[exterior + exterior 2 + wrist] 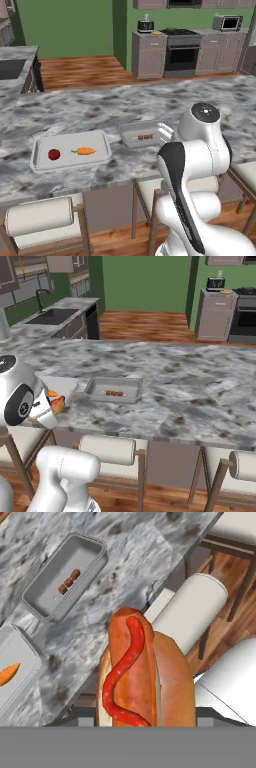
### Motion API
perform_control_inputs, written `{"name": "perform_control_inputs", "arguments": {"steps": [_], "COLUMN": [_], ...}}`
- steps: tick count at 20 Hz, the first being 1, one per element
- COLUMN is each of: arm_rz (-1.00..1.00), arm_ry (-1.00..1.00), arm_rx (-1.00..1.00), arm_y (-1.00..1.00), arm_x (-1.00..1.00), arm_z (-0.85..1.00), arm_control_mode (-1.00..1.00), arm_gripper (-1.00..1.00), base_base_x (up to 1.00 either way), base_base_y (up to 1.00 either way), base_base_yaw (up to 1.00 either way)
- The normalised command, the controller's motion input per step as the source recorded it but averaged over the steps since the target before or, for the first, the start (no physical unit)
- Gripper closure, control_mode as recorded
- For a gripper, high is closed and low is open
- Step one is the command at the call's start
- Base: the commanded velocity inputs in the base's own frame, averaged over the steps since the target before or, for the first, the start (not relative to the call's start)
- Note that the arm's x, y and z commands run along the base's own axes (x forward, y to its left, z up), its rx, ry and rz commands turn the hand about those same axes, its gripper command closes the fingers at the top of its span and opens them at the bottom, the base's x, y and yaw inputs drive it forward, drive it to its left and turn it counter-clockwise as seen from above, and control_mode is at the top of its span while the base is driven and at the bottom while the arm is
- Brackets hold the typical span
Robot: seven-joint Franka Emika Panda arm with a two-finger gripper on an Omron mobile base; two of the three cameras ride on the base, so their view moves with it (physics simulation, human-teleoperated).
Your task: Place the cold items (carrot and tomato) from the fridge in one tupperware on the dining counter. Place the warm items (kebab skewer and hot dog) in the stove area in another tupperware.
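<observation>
Gripper (50, 406) clamped on the hot dog (142, 677), held over the near edge of the counter (150, 102).

In the hand view the hot dog fills the lower middle of the frame, bun upright with a red squiggle of sauce along the sausage; in the right base view it shows at the left edge, just beside the robot's white wrist. Above it in the hand view, at upper left, lies a grey tray (45, 602) holding the kebab skewer (68, 581). In the left base view that tray sits at the middle of the frame, and a second tray (40, 150) at lower left holds the tomato (54, 154) and the carrot (85, 151), side by side but apart. Padded stools (40, 216) stand below the counter edge.
</observation>
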Motion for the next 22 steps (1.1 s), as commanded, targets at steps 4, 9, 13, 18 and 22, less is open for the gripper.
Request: {"name": "perform_control_inputs", "arguments": {"steps": [4,9,13,18,22], "arm_rz": [0.00,0.00,-0.05,-0.10,-0.19], "arm_ry": [0.00,0.00,0.24,0.27,0.28], "arm_rx": [0.00,0.00,0.00,0.00,0.00], "arm_y": [0.00,0.00,0.00,0.00,0.00], "arm_x": [0.00,0.00,1.00,1.00,1.00], "arm_z": [0.00,0.00,0.20,0.15,0.01], "arm_control_mode": [1.00,1.00,-1.00,-1.00,-1.00], "arm_gripper": [1.00,1.00,1.00,1.00,1.00], "base_base_x": [0.79,0.86,0.00,0.00,0.00], "base_base_y": [0.51,0.00,0.00,0.00,0.00], "base_base_yaw": [-0.07,-0.01,0.00,0.00,0.00]}}
